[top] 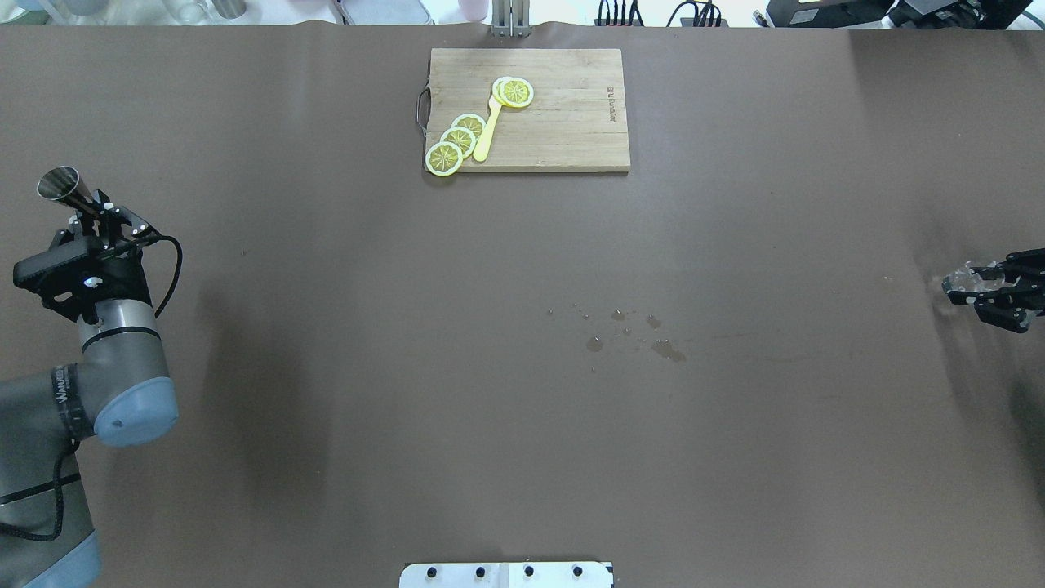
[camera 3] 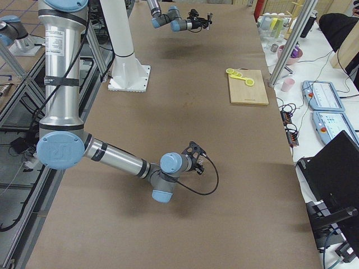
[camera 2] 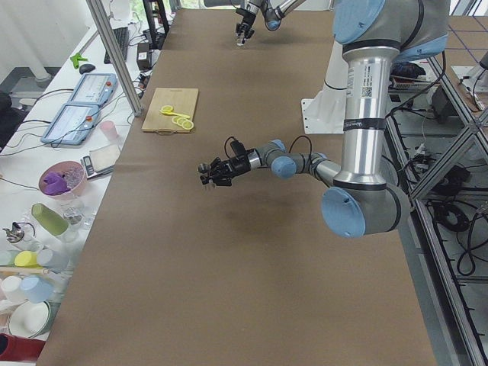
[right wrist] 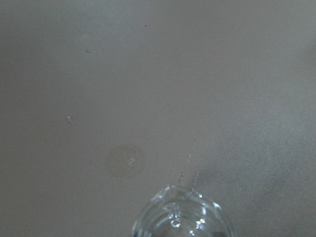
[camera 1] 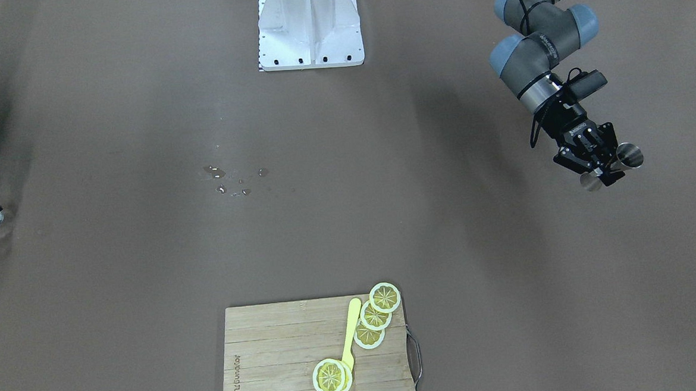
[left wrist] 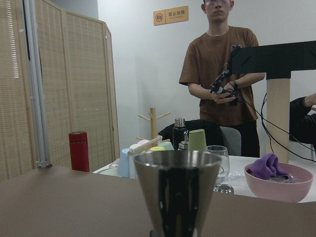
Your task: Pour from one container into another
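The shiny hourglass jigger (top: 64,188) is clamped by the left gripper (top: 91,214), 9 o'clock. The clear glass (top: 967,279) is held by the right gripper (top: 978,291), 3 o'clock.

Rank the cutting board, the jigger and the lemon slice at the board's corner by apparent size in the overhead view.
1. Cutting board, by far the largest.
2-3. Jigger and lemon slice look about alike. The jigger is partly hidden by the jaws.

Steel jigger (camera 1: 630,157) in left tool (camera 1: 607,170)
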